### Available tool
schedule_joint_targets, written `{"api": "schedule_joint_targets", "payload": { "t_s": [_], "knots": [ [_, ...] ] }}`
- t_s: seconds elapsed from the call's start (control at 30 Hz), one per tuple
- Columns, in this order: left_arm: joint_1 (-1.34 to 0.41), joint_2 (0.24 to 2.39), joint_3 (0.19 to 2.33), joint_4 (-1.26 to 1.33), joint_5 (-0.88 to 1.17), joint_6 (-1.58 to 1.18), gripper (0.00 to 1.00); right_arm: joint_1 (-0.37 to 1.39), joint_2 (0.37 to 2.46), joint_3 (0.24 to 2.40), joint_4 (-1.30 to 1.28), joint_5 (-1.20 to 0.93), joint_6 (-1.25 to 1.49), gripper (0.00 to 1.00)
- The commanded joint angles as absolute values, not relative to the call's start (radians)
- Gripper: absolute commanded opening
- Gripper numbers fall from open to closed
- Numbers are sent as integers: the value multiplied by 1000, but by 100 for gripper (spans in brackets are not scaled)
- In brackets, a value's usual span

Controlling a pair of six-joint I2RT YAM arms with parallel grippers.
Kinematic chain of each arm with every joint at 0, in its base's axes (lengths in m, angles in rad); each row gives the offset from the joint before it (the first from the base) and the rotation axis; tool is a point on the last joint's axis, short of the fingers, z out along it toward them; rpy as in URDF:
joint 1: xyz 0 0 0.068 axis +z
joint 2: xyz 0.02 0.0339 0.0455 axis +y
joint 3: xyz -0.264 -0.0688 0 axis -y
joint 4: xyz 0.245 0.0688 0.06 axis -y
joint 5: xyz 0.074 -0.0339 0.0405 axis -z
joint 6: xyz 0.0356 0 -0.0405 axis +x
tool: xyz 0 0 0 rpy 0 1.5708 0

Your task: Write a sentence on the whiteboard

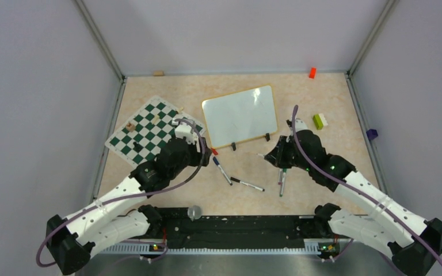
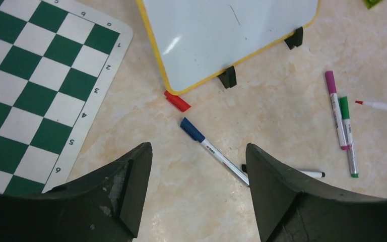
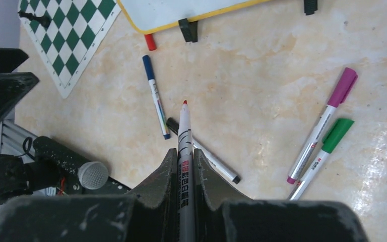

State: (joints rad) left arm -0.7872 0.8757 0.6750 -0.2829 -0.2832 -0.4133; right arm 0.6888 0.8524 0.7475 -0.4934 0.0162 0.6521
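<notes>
the whiteboard (image 1: 240, 117) lies about mid-surface, nearer the far edge than the near one. it is turned a little askew, with its two black feet along its near side. its face shows plain glossy white with some glare.

the left tool (image 2: 197, 151) hangs above the surface just nearside of the board's near left corner. its jaws are spread wide and hold nothing. a red cap (image 2: 177, 101) lies loose on the surface right by that corner of the board. a blue-capped marker (image 2: 209, 148) lies just nearside of the cap and runs slantwise toward the near edge.

the right tool (image 3: 185, 154) is clamped on an uncapped red-tipped marker (image 3: 184, 118). the marker's tip juts out past the fingers, over bare surface, well short of the board.

a black-capped marker (image 3: 206, 159) lies nearside and to the left of the right tool, close to the blue-capped one. a purple-capped marker (image 3: 322, 123) and a green-capped marker (image 3: 325, 146) lie side by side to the right, almost touching.

a green-and-white chessboard mat (image 1: 149, 129) lies toward the left edge, beside the board, with a dark chess piece (image 3: 35, 19) standing on it. a green-and-white block (image 1: 320, 120) sits toward the right edge, and a small orange block (image 1: 312, 72) sits at the far edge.
</notes>
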Motion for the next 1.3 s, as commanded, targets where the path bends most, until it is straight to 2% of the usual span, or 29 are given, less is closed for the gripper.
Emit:
{"api": "schedule_joint_targets", "payload": {
  "t_s": [0.0, 0.27, 0.47, 0.53, 0.73, 0.87, 1.0, 1.27],
  "knots": [
    [-721, 828, 672, -300, -317, -577, 72, 664, 843, 735, -494, 114, 664, 0],
    [-579, 947, 803, -383, -316, -628, 70, 661, 839, 836, -558, 353, 701, 0],
    [-445, 1194, 1073, -398, -186, -684, 70, 661, 1006, 1062, -823, 533, 752, 0],
    [-421, 1283, 1176, -443, -136, -694, 72, 661, 1052, 1127, -886, 560, 769, 0],
    [-330, 1467, 1418, -641, -12, -676, 81, 661, 1116, 1205, -867, 509, 691, 0],
    [-311, 1446, 1384, -603, 65, -617, 81, 661, 1147, 1225, -870, 537, 621, 0],
    [-292, 1365, 1278, -505, 152, -586, 81, 660, 1071, 1163, -781, 558, 591, 0],
    [-279, 1145, 1052, -440, 208, -579, 80, 659, 958, 1055, -598, 276, 518, 0]
  ]
}}
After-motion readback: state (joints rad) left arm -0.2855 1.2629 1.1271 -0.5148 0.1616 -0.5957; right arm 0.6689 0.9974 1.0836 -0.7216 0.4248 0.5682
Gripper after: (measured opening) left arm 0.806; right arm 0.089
